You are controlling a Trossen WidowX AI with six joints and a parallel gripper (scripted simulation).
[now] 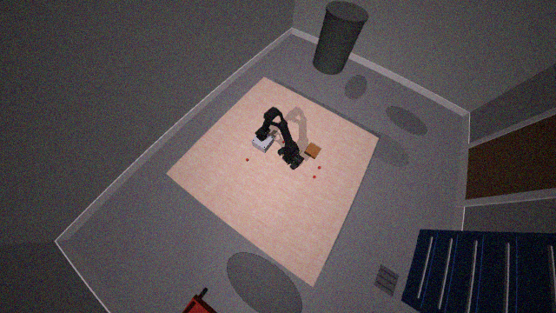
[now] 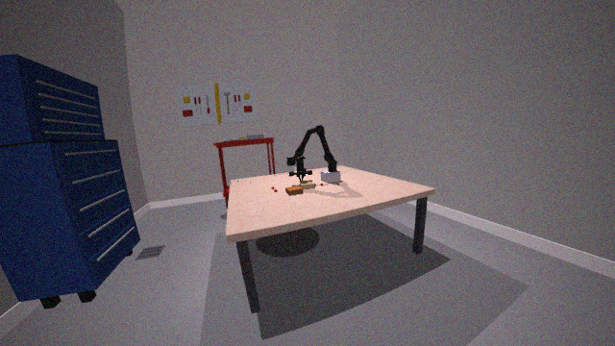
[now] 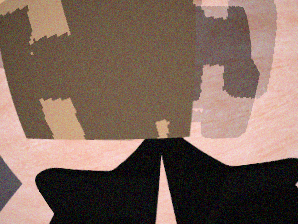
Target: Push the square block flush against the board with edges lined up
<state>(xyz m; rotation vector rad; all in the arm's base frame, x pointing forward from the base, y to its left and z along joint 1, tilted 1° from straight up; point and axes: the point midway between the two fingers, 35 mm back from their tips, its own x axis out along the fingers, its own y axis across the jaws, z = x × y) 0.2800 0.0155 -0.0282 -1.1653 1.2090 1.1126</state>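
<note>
The square block [image 1: 313,150] [image 2: 294,190] lies near my end effector [image 1: 292,158] [image 2: 301,181] [image 3: 162,142], which is fully closed and holds nothing. The tan board [image 2: 307,185] [image 3: 115,75] lies at my fingertips; small red dots [image 1: 319,167] [image 2: 273,188] mark the table [image 1: 243,191] [image 2: 336,207] near the block.

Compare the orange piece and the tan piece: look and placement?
Colour: orange piece is darker; tan piece is paler.
Placement: tan piece lies by the gripper's fingertips; orange piece sits farther off.
Top view: orange piece shows; the arm hides tan piece.
Shared: both are low and lie flat.
</note>
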